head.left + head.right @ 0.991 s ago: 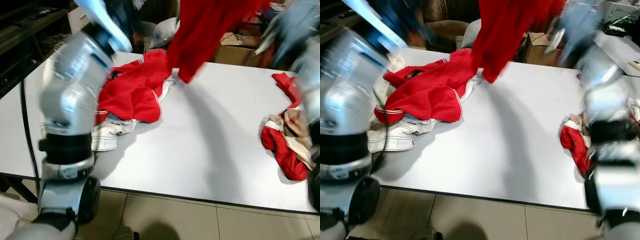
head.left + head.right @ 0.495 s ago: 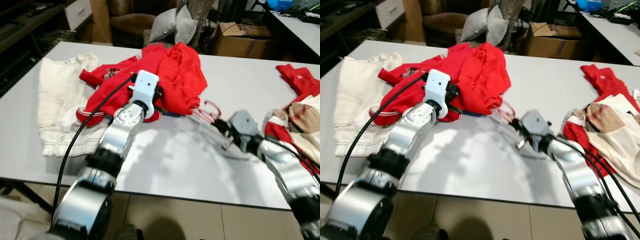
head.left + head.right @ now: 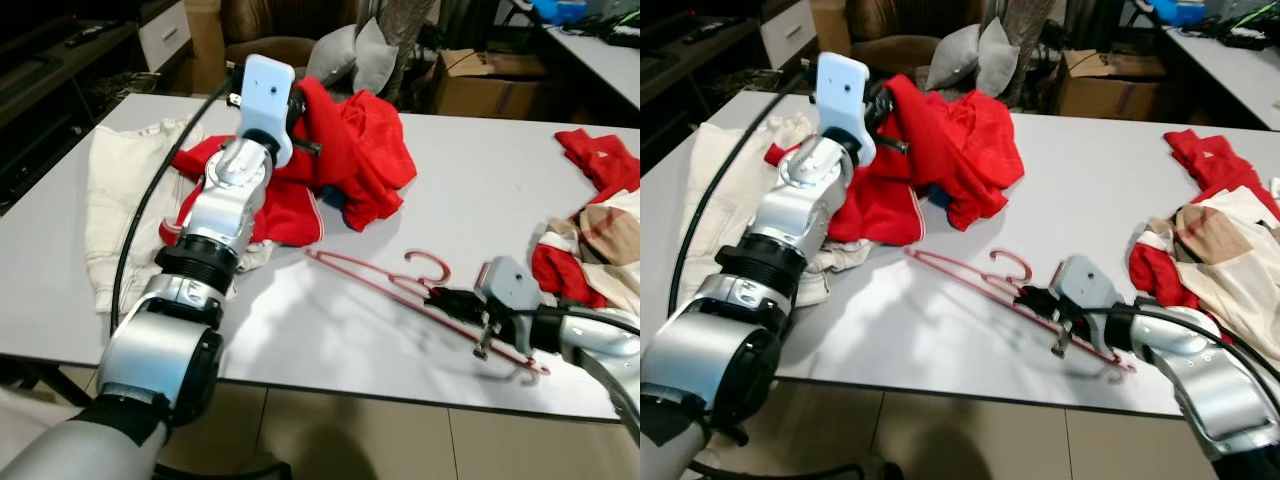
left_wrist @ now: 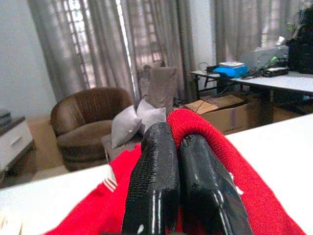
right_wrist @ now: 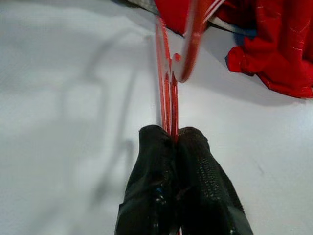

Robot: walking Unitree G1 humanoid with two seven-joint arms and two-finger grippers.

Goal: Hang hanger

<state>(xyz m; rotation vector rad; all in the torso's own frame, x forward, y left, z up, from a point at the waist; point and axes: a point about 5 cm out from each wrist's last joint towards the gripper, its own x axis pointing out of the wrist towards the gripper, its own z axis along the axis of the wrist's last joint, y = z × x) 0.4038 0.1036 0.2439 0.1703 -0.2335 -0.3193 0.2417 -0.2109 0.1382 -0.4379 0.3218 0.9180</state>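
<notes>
Left eye: pink hanger point(image 3: 400, 285) is held tilted above the white counter point(image 3: 480, 180), hook up toward the clothes, its far end close to the red garment point(image 3: 350, 150); right gripper point(image 3: 452, 300) is clamped on its shoulder close to the neck, probably so it can hold it with the hook free. Left gripper point(image 3: 303, 118) is raised over the far side of the counter, pinching a fold of the red garment and holding that edge up off the pile, likely to keep an opening ready for the hanger. Cream trousers point(image 3: 115, 200) sit beside the pile, a second red/beige heap point(image 3: 590, 250) at the right edge. Right eye: same layout, hanger and garment not touching, only a small gap between them. Left wrist: both fingers point(image 4: 151, 196) pressed together with red knit point(image 4: 230, 166) wrapped over one of them, so closed on cloth. Right wrist: fingers point(image 5: 195, 196) closed flat on the thin pink bars point(image 5: 166, 98), hook blurred ahead, red cloth beyond. Judgement: hanger not yet in the garment, so hanging not started
</notes>
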